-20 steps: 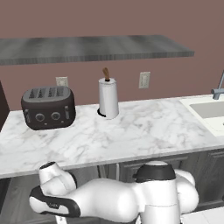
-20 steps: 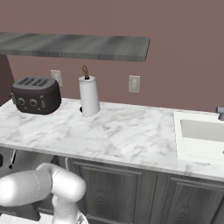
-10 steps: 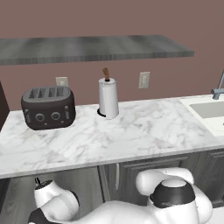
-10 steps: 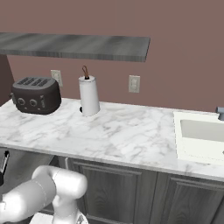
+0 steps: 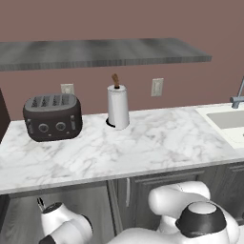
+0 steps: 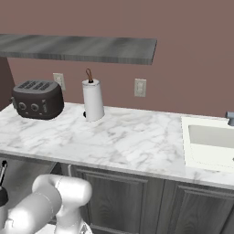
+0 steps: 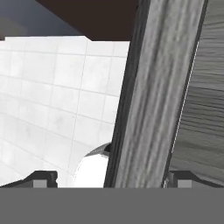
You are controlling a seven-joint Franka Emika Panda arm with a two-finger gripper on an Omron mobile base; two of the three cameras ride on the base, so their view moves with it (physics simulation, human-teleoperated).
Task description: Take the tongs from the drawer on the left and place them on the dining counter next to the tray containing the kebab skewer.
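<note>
1. Jaws first: they stand wide apart, nothing between the tips but a dark grey wood-grain panel edge point(image 7: 153, 100) that runs up the hand view, one finger tip on each side of it at the bottom.
2. Left of that panel in the hand view, a pale tiled floor point(image 7: 52, 100) spreads away, with a dark surface above it.
3. Over to the left base view: the hand end of the arm sits low at the bottom left, under the worktop point(image 5: 119, 152) edge, the tip of the tongs in the drawer showing just behind the white wrist.
4. On the marble worktop, far left, a dark four-slot toaster point(image 5: 52, 116) sits against the wall, two dials facing out.
5. Just right of it stands a white paper towel roll point(image 5: 117, 107) upright on its holder, brown knob on top.
6. Next along, a wall socket point(image 5: 157, 87), and above everything a long grey shelf point(image 5: 105, 51).
7. Far right, the sink point(image 5: 231, 119) is set into the worktop, with its tap at the picture edge.
8. Below the worktop, dark grey wood-grain cabinet fronts point(image 6: 123, 201) run across.
9. The tongs: I can spot only part of them, and which panel is the drawer front I cannot tell.
10. In the right base view the white arm bends down at bottom left, the tongs in the drawer at the very left edge.
</note>
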